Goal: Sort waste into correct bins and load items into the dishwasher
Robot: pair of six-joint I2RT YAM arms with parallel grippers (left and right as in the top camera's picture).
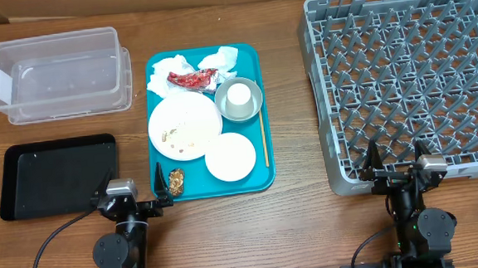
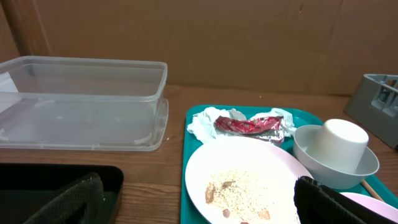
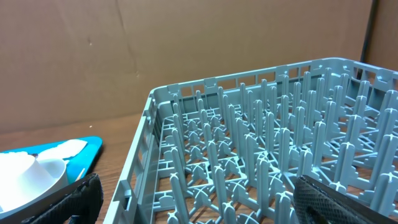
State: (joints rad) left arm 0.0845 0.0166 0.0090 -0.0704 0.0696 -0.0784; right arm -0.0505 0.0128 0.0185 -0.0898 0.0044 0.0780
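Left gripper (image 1: 138, 188) is sitting fully open and holding nothing, raised at the near edge of the table (image 1: 294, 222), straddling the gap between the black tray (image 1: 54, 174) and the teal tray (image 1: 254, 181). Right gripper (image 1: 396, 153) is likewise wide open and empty, hanging just at the near wall of the grey dish rack (image 1: 401, 66), which is holding nothing yet. Working outward from the left: the brown food lump (image 1: 176, 181) is lying on the teal tray's near-left corner, closest to that gripper. Behind it the large white plate (image 1: 184, 125) is carrying the rice-like crumbs (image 1: 181, 137), and the smaller dish (image 1: 230, 157) is sitting just beside it. Further back the white cup (image 1: 238, 98) is resting in the grey-rimmed bowl (image 1: 256, 106), seemingly upside down. The wooden stick (image 1: 263, 137) is lying along the tray's right edge. The crumpled napkins (image 1: 168, 68) and red wrapper (image 1: 192, 79) are bunched at the far end. The clear tub (image 1: 61, 78) is standing empty at far left. The layout looks deliberate: bins on the left arm's side, rack on the right arm's, and the loaded tray between them within reach of both. Nothing is sorted so far; the lump looks like the easiest first pick.
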